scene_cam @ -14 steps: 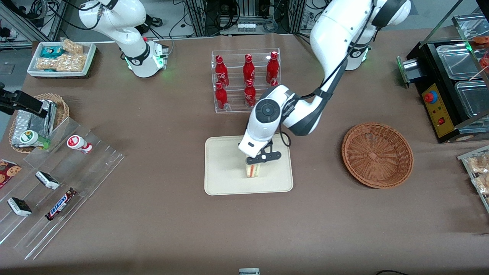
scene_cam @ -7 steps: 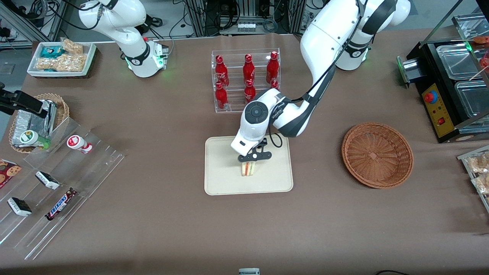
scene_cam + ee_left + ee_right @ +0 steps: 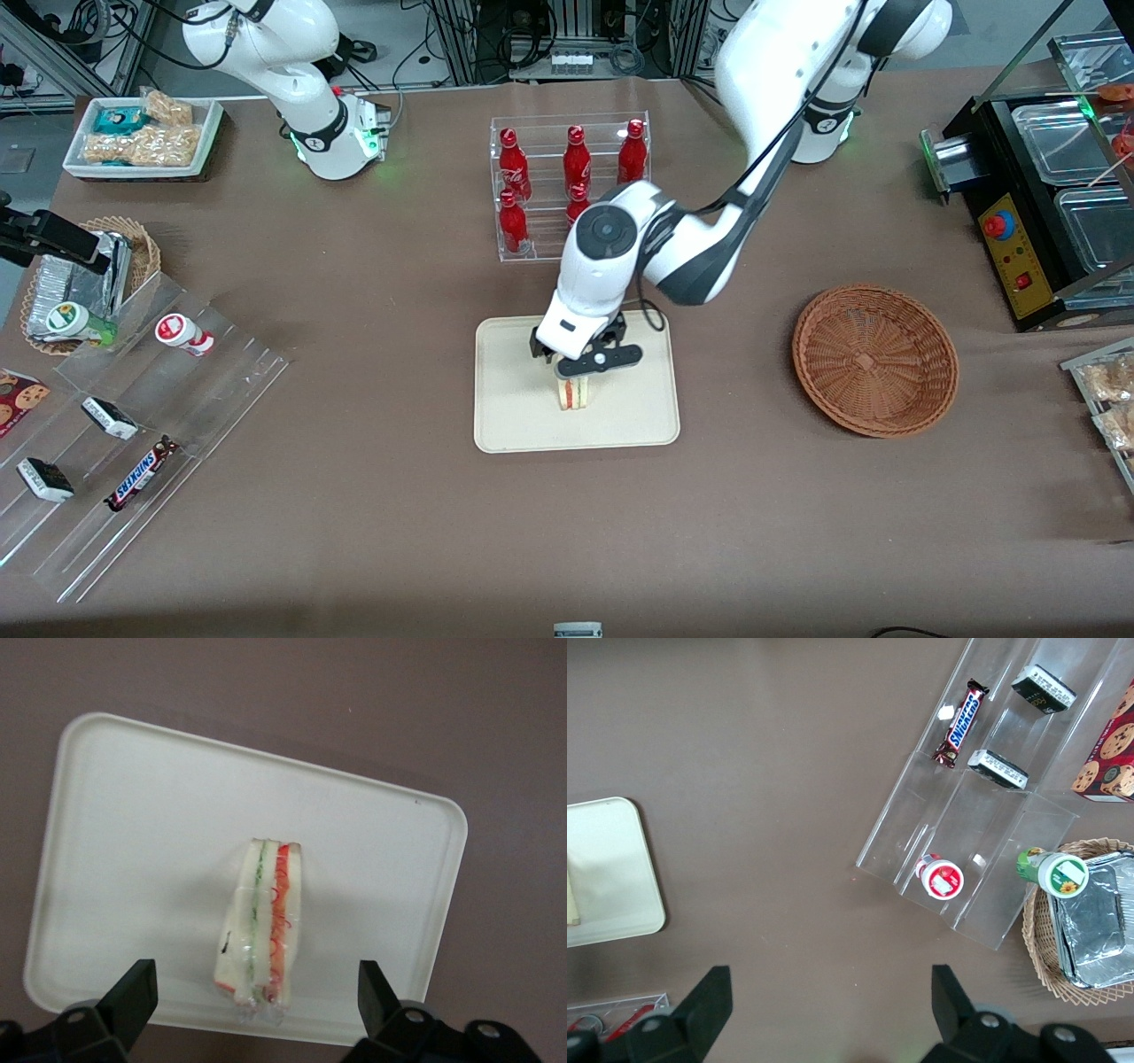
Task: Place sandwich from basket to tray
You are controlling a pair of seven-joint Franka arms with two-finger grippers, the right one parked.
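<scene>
On the tabletop (image 3: 372, 496) the big change is in the arm: half a second ago it was low over the tray (image 3: 514, 425) with the sandwich between its fingers, and now it has lifted and its wrist sits higher. The gripper (image 3: 257, 997) hangs above the sandwich (image 3: 262, 926) with its fingers spread wide, well apart from the bread on both sides and holding nothing. The sandwich stands on edge on the tray, roughly at its middle, with the red and green filling layers facing up. The basket (image 3: 875, 359) lies bare toward the working arm's end. I judge the placing done, with only the retreat left.

From the front, the gripper covers the upper part of the sandwich, so only its lower end shows. The wrist camera shows the fingertips. The wedge stands upright and does not lean.
</scene>
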